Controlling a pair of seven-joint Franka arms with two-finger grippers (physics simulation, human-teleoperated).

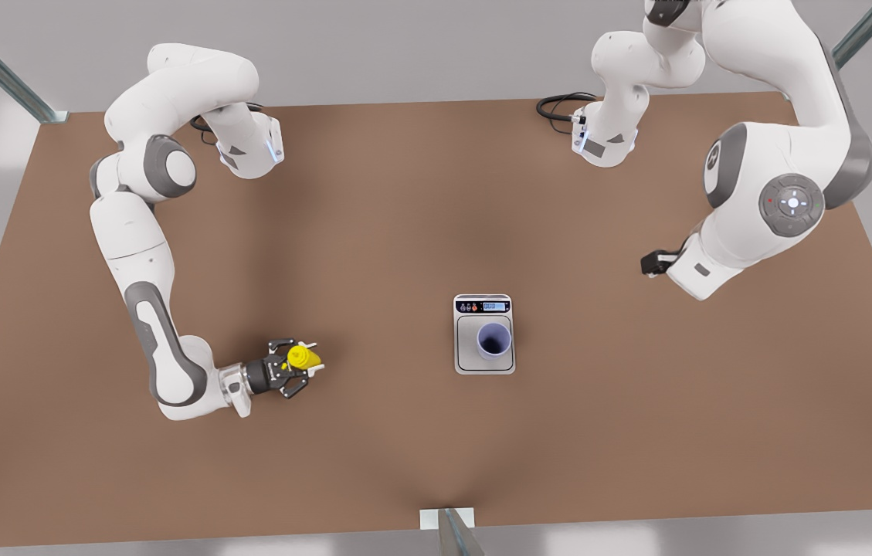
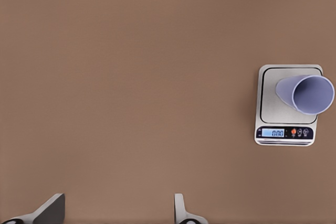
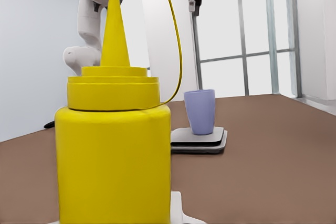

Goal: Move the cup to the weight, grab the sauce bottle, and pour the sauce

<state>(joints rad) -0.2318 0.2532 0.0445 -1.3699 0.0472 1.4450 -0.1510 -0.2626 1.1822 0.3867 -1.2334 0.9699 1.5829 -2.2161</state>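
Yellow sauce bottle (image 3: 113, 150) stands upright on worktop (image 1: 374, 232), w/ right claw (image 1: 298, 369) around it at front view's left, fingers on both sides; can't tell if they clamp it. Cup (image 1: 494, 340) sits upright on the weight (image 1: 484, 365), on its plate, well apart from bottle. Left claw (image 2: 118, 211) hangs high above worktop, fingers spread apart, holding nothing.

Sauce bottle (image 3: 113, 166) base cut off, frame edge
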